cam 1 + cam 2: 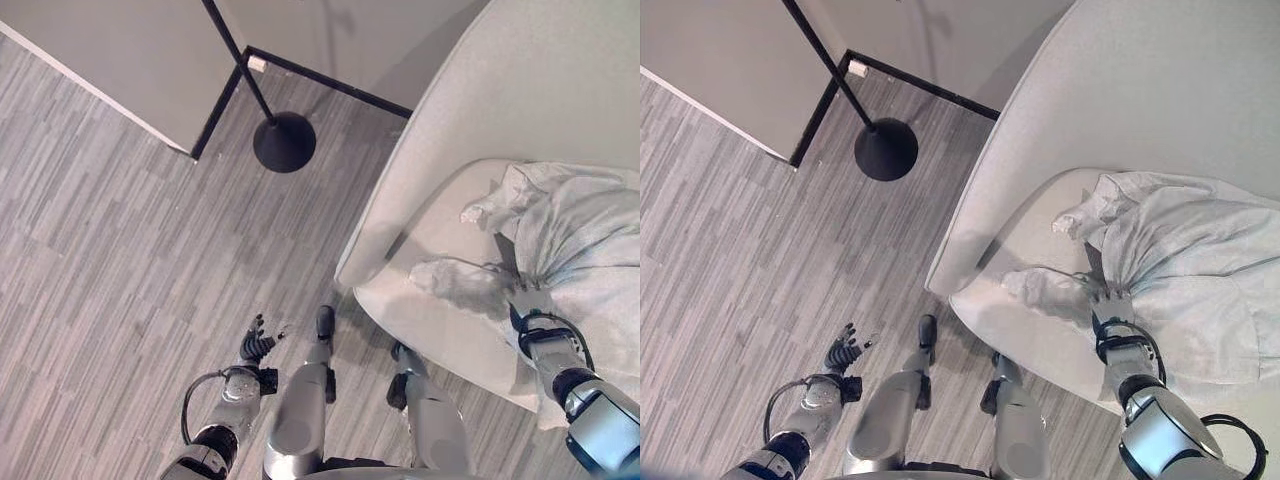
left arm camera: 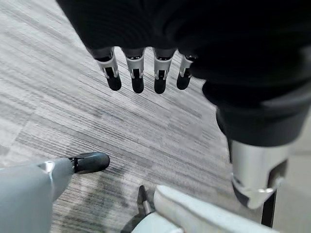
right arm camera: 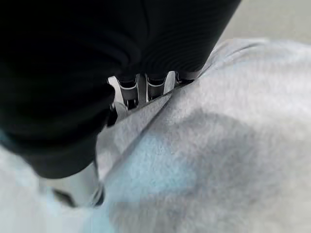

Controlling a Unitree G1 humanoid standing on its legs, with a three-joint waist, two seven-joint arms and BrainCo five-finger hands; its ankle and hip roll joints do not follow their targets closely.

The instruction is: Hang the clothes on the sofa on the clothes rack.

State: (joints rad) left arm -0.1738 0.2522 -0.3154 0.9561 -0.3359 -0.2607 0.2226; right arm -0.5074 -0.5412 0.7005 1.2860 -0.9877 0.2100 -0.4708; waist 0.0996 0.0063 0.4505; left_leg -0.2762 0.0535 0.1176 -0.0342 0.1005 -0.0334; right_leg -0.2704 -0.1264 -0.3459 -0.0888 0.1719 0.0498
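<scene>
A light grey garment (image 1: 1180, 250) lies crumpled on the seat of the pale sofa (image 1: 520, 90). My right hand (image 1: 1110, 305) rests on the garment's near edge, where the creases gather towards it. In the right wrist view a fold of the cloth (image 3: 218, 145) runs between the fingers (image 3: 129, 92) and the thumb, and the fingertips are hidden under it. The clothes rack's black pole rises from a round black base (image 1: 284, 141) on the floor, far left of the sofa. My left hand (image 1: 256, 347) hangs over the floor with relaxed fingers (image 2: 137, 77) and holds nothing.
A wall corner with a black skirting board (image 1: 215, 115) stands just behind the rack base. Grey wood-grain floor (image 1: 120, 260) stretches between the rack and the sofa's curved side (image 1: 385, 210). The seat cushion's front edge (image 1: 430, 330) juts out close to me.
</scene>
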